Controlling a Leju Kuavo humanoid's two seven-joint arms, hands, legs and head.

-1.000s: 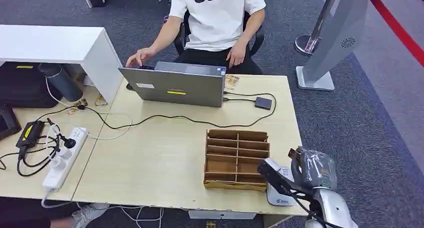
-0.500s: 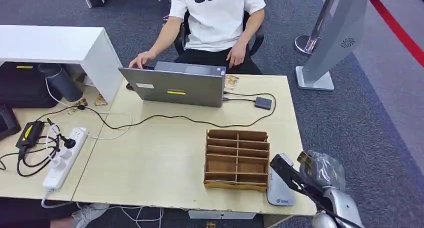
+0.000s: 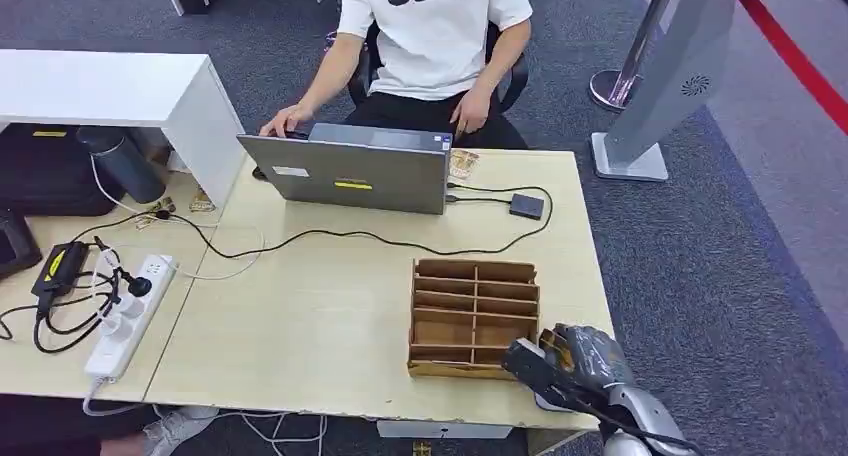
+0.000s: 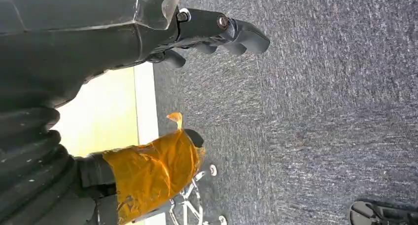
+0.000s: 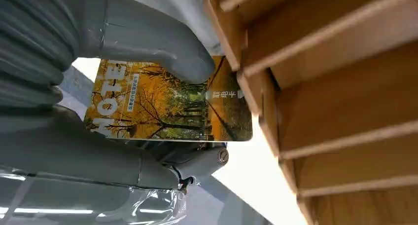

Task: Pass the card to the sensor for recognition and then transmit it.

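Office worktop [image 3: 330, 316]: right hand [image 3: 580, 361] is pinching the card [image 5: 167, 106] beside the wooden rack [image 3: 472, 318], risking snagging its edge; left hand [image 4: 207, 32] is hanging empty.

The right hand [image 3: 575, 361] hides most of the sensor [image 3: 545, 401], and perhaps the card.

- Glossy printed plastic card [image 5: 167, 111], autumn-tree picture.
- Bare matt plywood organizer [image 3: 473, 318], raw edges.
- Smooth pale wood-laminate worktop [image 3: 320, 316].
- Rough grey carpet floor [image 4: 320, 111].
- Matt grey plastic right hand [image 3: 575, 361], clear glossy film wrapping.
- Brushed grey metal laptop [image 3: 345, 174].
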